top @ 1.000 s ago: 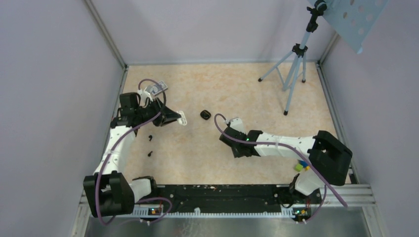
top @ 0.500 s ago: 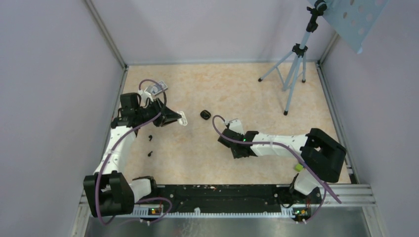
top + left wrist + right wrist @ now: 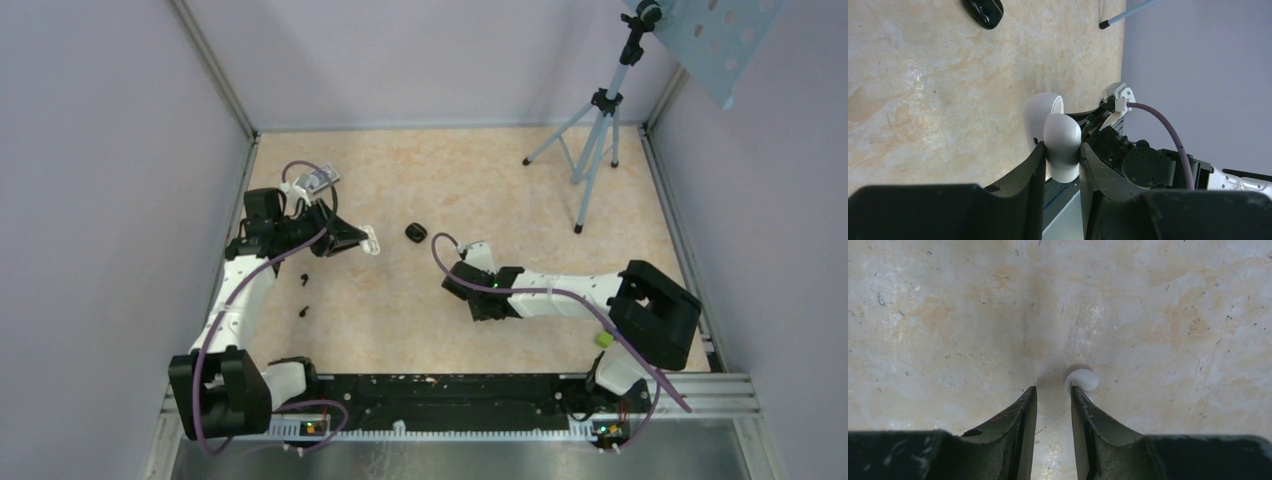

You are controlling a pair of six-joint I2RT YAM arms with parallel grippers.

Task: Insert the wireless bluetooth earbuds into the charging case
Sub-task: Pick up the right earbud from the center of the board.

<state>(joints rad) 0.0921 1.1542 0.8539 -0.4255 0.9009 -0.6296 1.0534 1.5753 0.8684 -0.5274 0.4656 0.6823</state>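
The black charging case (image 3: 416,232) lies on the table, lid shut as far as I can tell; it also shows at the top left of the left wrist view (image 3: 982,11). My left gripper (image 3: 360,240) hovers to its left, shut on a larger white pill-shaped object (image 3: 1061,142). My right gripper (image 3: 1053,389) points down at the table just right of and nearer than the case (image 3: 458,282), its jaws a little apart and empty. One tiny white earbud (image 3: 1082,380) lies at the tip of its right finger, outside the gap. The other earbud is out of view.
A tripod (image 3: 598,150) stands at the back right of the beige table (image 3: 500,180). Two small black bits (image 3: 303,280) lie near the left arm. Grey walls close in the table on three sides.
The right arm has shifted slightly left and its gripper has come down a little, then held still. The left arm has not moved.
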